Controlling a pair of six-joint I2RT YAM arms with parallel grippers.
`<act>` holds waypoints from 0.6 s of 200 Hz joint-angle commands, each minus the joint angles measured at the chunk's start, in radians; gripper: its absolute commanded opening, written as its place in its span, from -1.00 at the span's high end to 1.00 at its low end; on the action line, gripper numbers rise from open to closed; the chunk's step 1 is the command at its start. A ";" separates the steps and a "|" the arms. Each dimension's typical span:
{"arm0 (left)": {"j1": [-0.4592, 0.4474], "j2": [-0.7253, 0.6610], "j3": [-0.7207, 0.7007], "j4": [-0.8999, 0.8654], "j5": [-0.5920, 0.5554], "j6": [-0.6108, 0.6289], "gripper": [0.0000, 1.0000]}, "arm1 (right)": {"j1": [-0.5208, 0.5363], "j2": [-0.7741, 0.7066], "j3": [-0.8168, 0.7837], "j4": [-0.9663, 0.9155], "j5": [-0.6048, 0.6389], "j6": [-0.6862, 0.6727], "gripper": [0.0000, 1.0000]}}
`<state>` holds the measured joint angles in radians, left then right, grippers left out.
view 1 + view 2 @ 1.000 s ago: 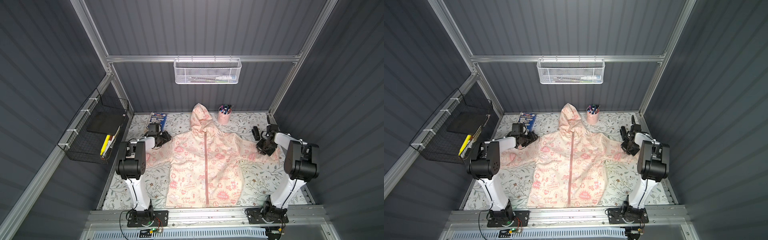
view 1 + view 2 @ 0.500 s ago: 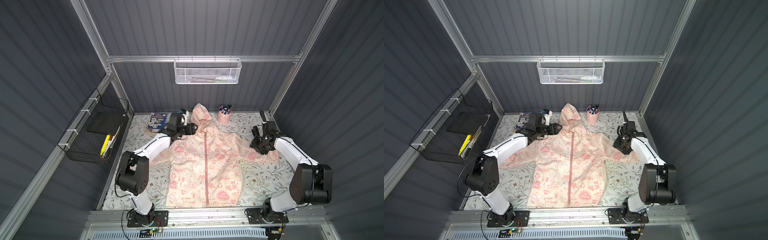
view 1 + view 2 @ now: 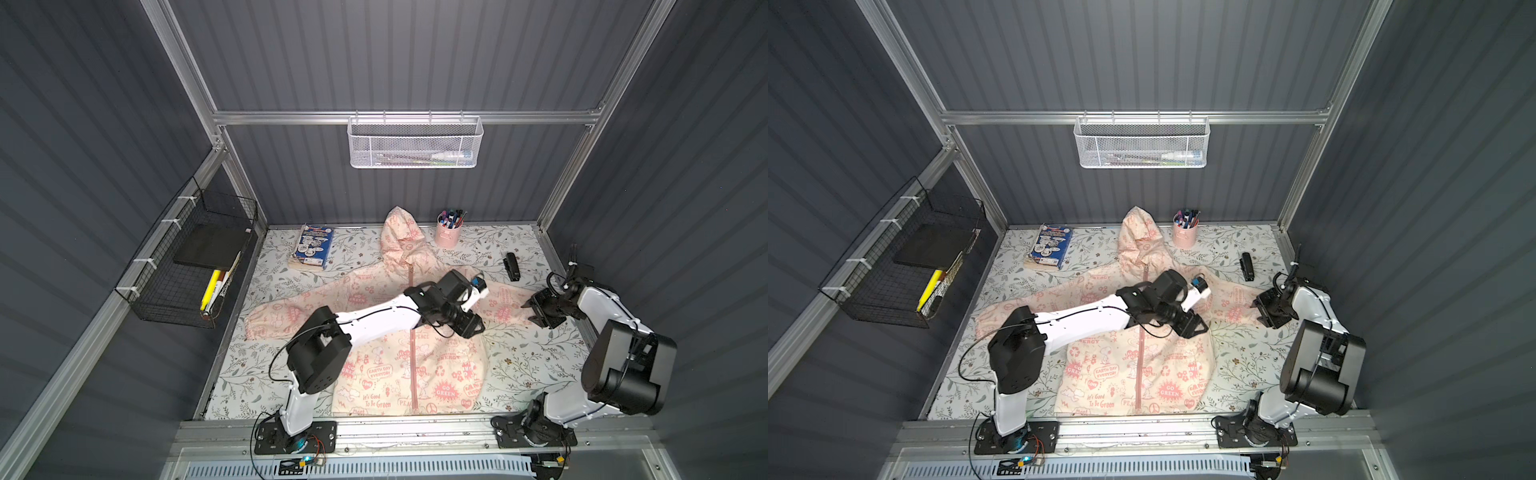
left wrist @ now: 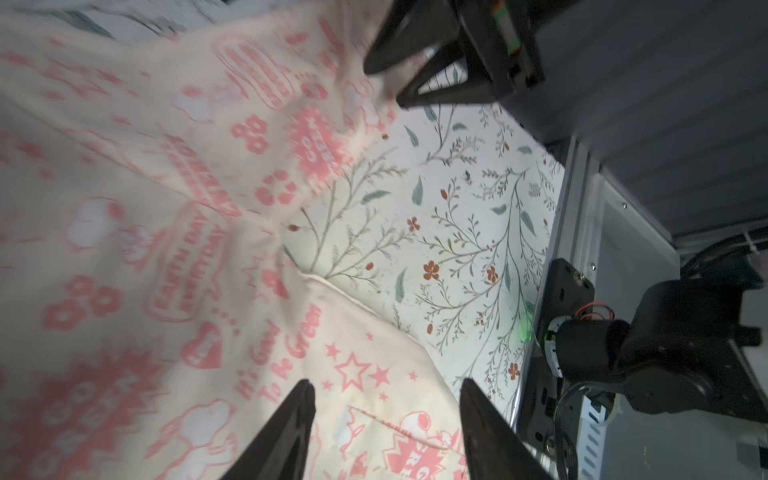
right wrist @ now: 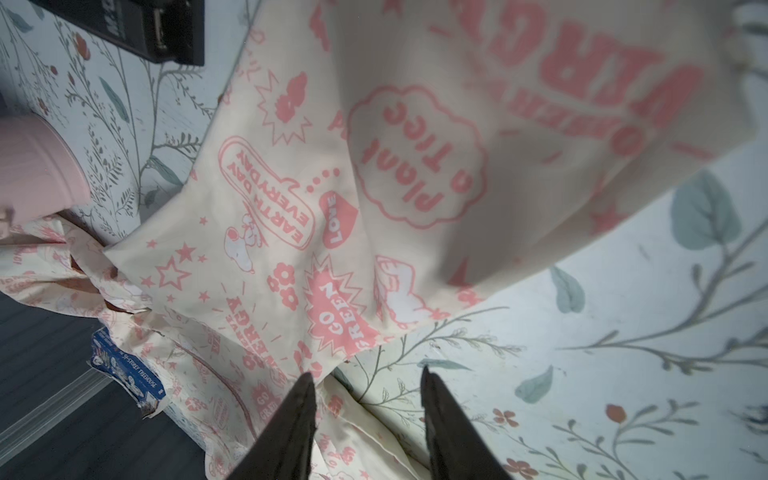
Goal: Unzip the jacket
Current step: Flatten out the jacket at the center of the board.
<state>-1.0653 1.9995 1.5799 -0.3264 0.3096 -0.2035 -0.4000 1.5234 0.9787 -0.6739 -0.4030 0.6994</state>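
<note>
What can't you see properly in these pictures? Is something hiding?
- Middle of the zipper on the jacket: both top views, the left arm covers it.
- Zipper pull: top views, too small to find.
- Things inside the white mesh basket: top views, too small, behind mesh.
- Pink cup: right wrist view, cut off by the picture's edge.
- Jacket prints: left wrist view, blurred in places.

Flat table covered in pale cloth printed with leaves and small flowers. Spread face-up across the middle, hood toward the far edge: cream-and-pink jacket. Near the far edge, left of the hood, a blue book; just right of the hood, a pink cup of pens; farther right, a small black block.
</note>
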 commanded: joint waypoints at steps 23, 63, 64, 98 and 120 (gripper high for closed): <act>-0.094 0.110 0.079 -0.159 -0.055 0.006 -0.16 | -0.032 -0.054 -0.030 0.007 -0.030 0.009 0.10; -0.165 0.186 0.130 -0.215 -0.171 -0.084 -0.24 | -0.040 -0.058 -0.054 0.021 -0.033 0.005 0.10; -0.166 0.186 0.130 -0.215 -0.172 -0.085 -0.24 | -0.040 -0.057 -0.054 0.021 -0.033 0.005 0.11; -0.192 0.211 0.172 -0.248 -0.211 -0.087 -0.20 | -0.040 -0.034 -0.067 0.036 -0.048 -0.002 0.11; -0.226 0.255 0.223 -0.300 -0.255 -0.079 -0.19 | -0.040 -0.031 -0.073 0.042 -0.042 -0.009 0.10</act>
<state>-1.2598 2.2032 1.7351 -0.5468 0.1215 -0.2737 -0.4362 1.4815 0.9203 -0.6395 -0.4355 0.7029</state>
